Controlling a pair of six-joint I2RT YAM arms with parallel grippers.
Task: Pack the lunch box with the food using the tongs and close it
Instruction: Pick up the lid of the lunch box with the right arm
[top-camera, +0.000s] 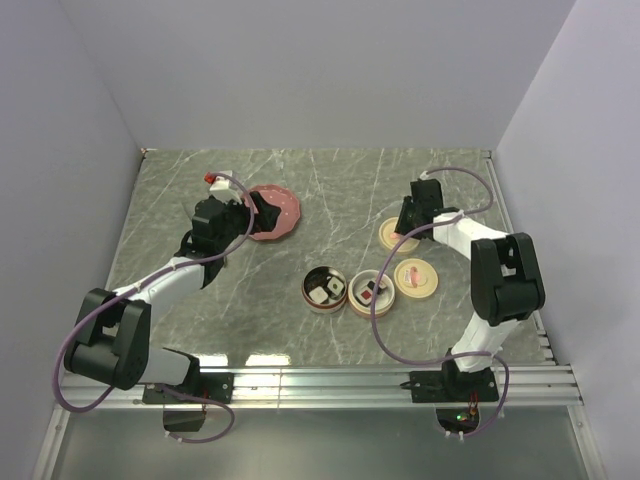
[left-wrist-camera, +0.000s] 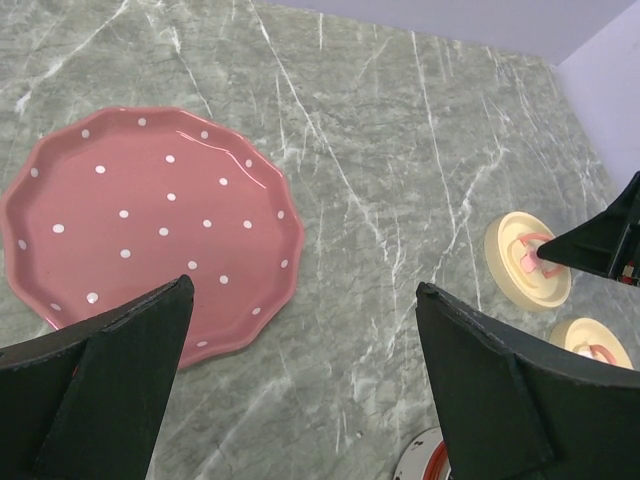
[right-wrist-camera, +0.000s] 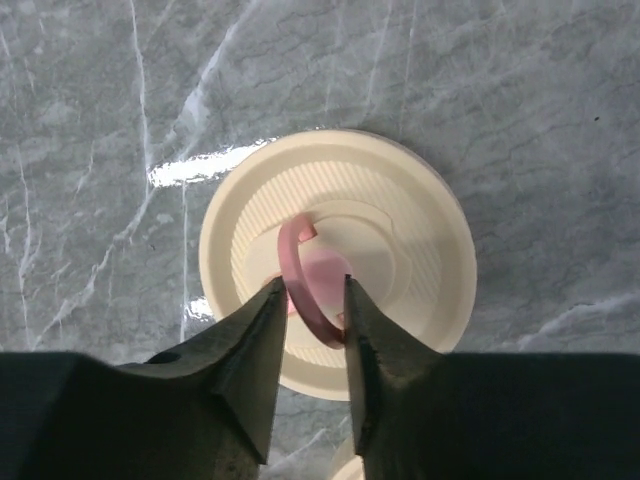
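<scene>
Two round lunch box bowls (top-camera: 306, 290) (top-camera: 352, 297) sit mid-table, with food inside: two white blocks in the left one, and red, white and black pieces in the right one. Two cream lids lie to the right, the far lid (top-camera: 390, 238) (right-wrist-camera: 420, 230) and the near lid (top-camera: 416, 277). My right gripper (top-camera: 410, 228) (right-wrist-camera: 315, 290) is down on the far lid. Its narrowed jaws stand on either side of the upright pink ring handle (right-wrist-camera: 296, 262), with a gap still between them. My left gripper (top-camera: 262, 210) (left-wrist-camera: 305, 287) hangs wide open and empty beside the plate. The tongs are out of view.
A pink dotted plate (top-camera: 285, 215) (left-wrist-camera: 140, 220) with nothing on it lies at the back left, under my left gripper's left finger. The left wrist view also catches both lids (left-wrist-camera: 527, 260) (left-wrist-camera: 590, 343) and a bowl's rim (left-wrist-camera: 425, 462). Walls close in the table on three sides.
</scene>
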